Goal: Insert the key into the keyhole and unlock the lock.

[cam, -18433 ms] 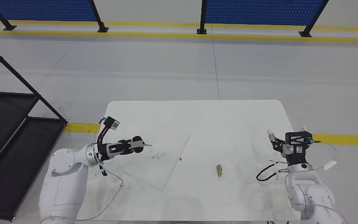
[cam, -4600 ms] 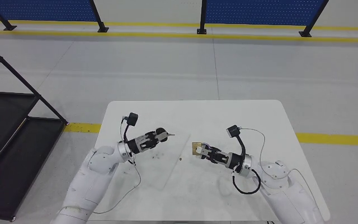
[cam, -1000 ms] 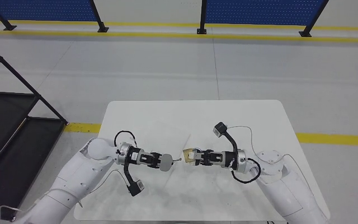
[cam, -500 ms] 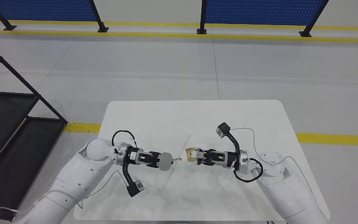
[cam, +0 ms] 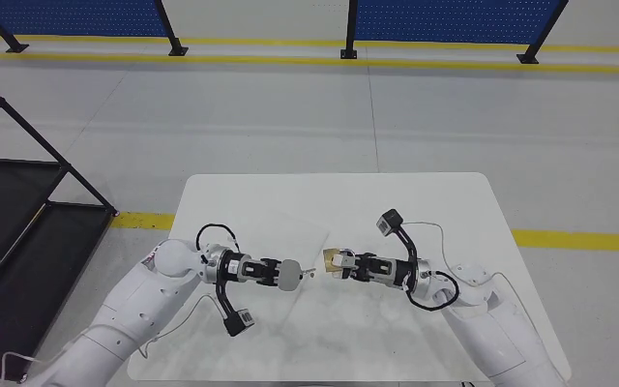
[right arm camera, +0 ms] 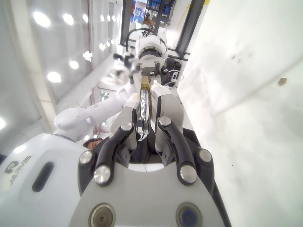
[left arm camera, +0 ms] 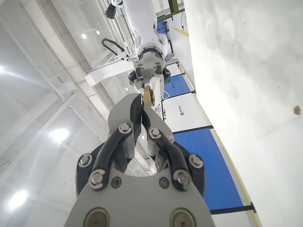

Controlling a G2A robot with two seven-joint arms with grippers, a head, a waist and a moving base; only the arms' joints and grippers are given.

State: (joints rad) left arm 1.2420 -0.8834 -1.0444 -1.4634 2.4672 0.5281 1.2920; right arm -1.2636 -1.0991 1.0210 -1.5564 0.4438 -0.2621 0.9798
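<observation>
A brass padlock (cam: 335, 258) with a silver shackle is held above the table's middle, my right gripper (cam: 345, 262) shut on it. In the right wrist view the padlock (right arm camera: 144, 100) sits edge-on between the fingers. My left gripper (cam: 298, 274) faces it from the left, shut on a thin metal key (cam: 309, 272) that points at the lock. The key's tip is very near the lock body; whether they touch I cannot tell. The left wrist view has the left gripper (left arm camera: 142, 106) pinched shut, with the padlock (left arm camera: 148, 96) just beyond its tips.
The white table (cam: 406, 203) carries a thin clear sheet (cam: 280, 232) on its left half and a small brown speck (left arm camera: 297, 110). A black rack (cam: 39, 223) stands off the table's left side. Both arms meet over the table's centre.
The right gripper has carried the padlock slightly right and toward the table's far side. The left gripper followed with the key, staying lined up with the lock.
</observation>
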